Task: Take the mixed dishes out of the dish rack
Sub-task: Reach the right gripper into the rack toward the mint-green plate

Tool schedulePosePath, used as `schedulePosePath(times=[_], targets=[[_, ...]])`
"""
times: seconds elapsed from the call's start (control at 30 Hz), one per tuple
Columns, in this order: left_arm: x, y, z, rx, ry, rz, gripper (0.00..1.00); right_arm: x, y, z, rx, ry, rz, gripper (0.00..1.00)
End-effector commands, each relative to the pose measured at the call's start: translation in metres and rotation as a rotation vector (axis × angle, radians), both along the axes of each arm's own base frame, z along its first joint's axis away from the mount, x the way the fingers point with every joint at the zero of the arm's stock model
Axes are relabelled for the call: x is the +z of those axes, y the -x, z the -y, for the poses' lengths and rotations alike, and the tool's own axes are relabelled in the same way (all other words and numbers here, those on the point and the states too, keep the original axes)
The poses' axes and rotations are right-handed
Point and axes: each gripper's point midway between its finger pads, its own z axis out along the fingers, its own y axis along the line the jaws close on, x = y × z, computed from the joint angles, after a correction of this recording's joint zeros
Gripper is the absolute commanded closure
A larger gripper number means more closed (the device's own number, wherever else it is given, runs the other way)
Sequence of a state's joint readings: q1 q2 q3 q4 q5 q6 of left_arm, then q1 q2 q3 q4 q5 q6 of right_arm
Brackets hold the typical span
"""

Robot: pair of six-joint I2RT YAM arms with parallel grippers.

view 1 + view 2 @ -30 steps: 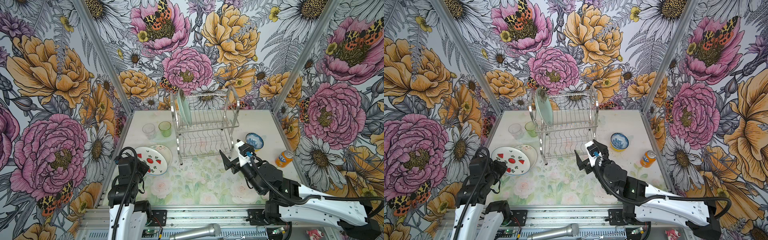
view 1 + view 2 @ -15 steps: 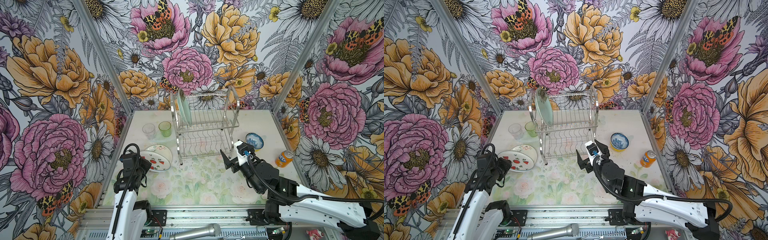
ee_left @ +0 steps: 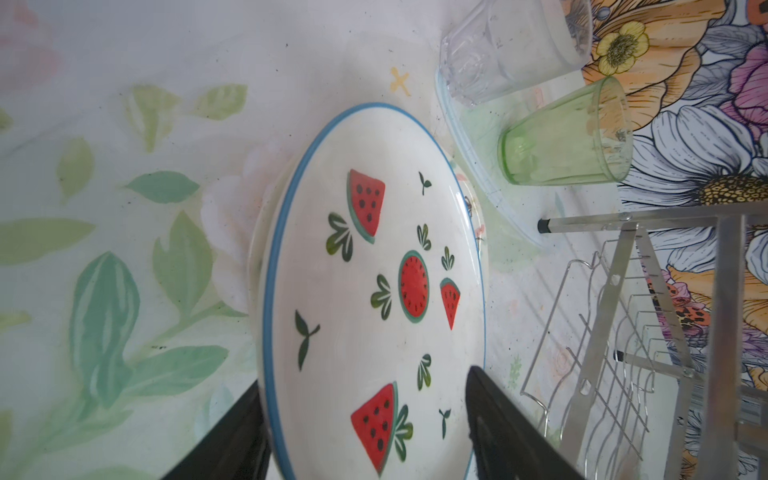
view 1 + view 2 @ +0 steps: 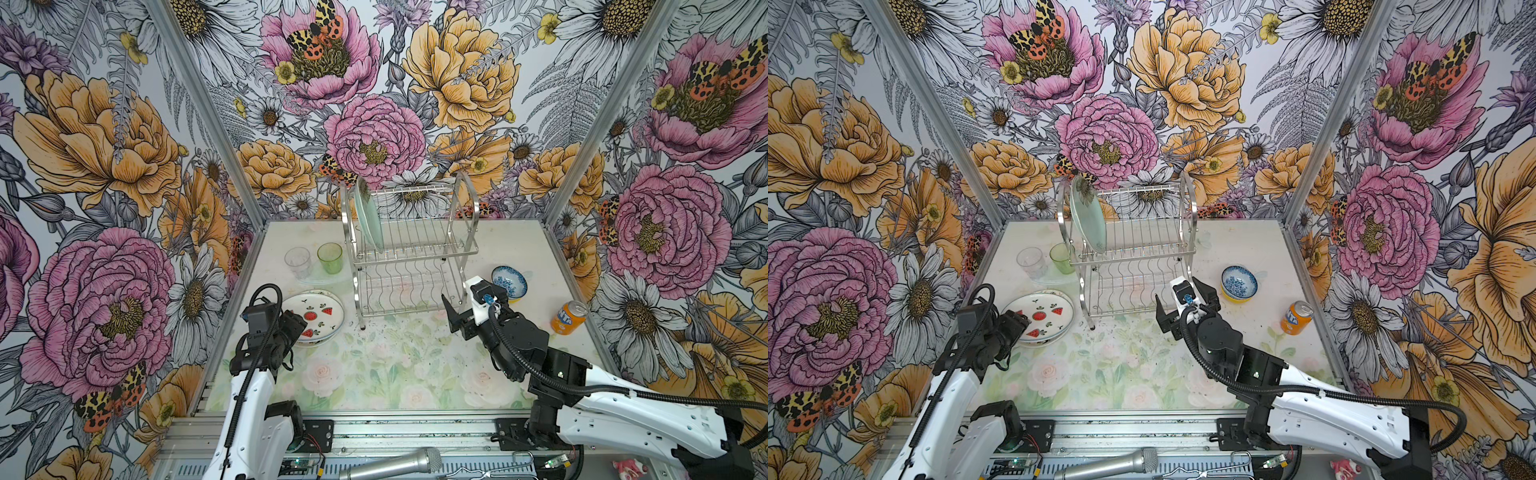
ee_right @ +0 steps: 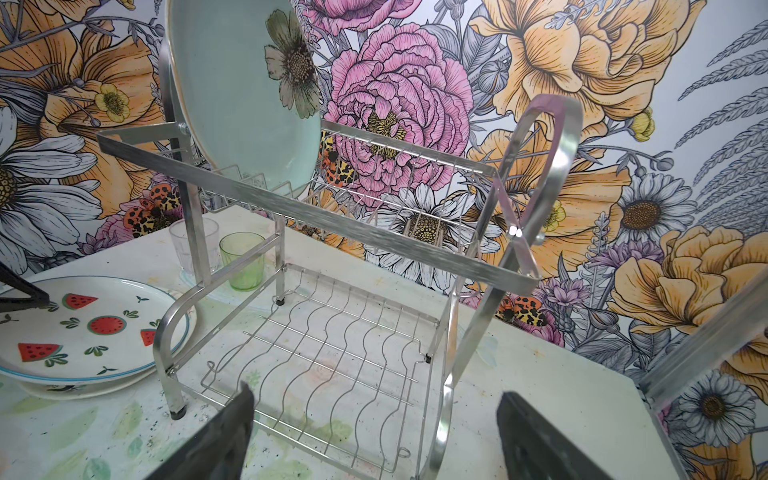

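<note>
Jaws spread on both arms: left arm (image 4: 266, 332) by watermelon plate (image 3: 374, 291), right arm (image 4: 515, 345) facing dish rack (image 5: 332, 212).

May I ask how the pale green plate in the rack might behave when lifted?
The pale green plate looks glazed, so probably stiff, slippery and breakable. Standing on edge in the dish rack, it may roll or tip once freed.

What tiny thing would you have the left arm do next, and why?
Probably draw the left gripper back off the watermelon plate: its jaws stand open either side of the rim, and the plate lies flat outside the dish rack. A pale green plate stands there.
</note>
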State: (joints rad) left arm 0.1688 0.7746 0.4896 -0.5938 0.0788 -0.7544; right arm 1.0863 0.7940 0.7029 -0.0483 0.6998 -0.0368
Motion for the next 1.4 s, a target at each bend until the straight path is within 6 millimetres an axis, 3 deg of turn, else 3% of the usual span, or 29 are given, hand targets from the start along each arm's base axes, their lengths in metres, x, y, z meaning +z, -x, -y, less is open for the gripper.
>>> schedulePosePath(times=[0.0,0.03,0.07,0.37,0.53,1.07,1.37], targets=[[0.018,-0.012,-0.007,-0.012,-0.049,0.063,0.11,-0.004,-0.003,-0.004,0.005,-0.002,-0.017,0.07],[0.019,-0.012,-0.008,-0.014,-0.058,0.058,0.02,-0.006,-0.004,-0.005,0.002,0.004,-0.022,0.07],[0.020,-0.013,-0.009,-0.018,-0.067,0.054,0.01,-0.007,-0.006,-0.006,0.001,0.005,-0.027,0.07],[0.019,-0.018,-0.012,-0.049,-0.093,-0.012,0.01,-0.013,-0.011,-0.017,0.020,-0.011,-0.063,0.07],[0.021,-0.020,-0.003,-0.083,-0.050,0.000,0.01,-0.011,-0.009,-0.019,0.039,-0.030,-0.069,0.07],[0.094,-0.008,0.037,-0.189,-0.001,0.251,0.01,-0.007,0.001,-0.048,0.180,-0.092,-0.140,0.07],[0.099,-0.003,0.046,-0.250,-0.033,0.237,0.01,0.012,0.002,-0.073,0.260,-0.103,-0.154,0.08]])
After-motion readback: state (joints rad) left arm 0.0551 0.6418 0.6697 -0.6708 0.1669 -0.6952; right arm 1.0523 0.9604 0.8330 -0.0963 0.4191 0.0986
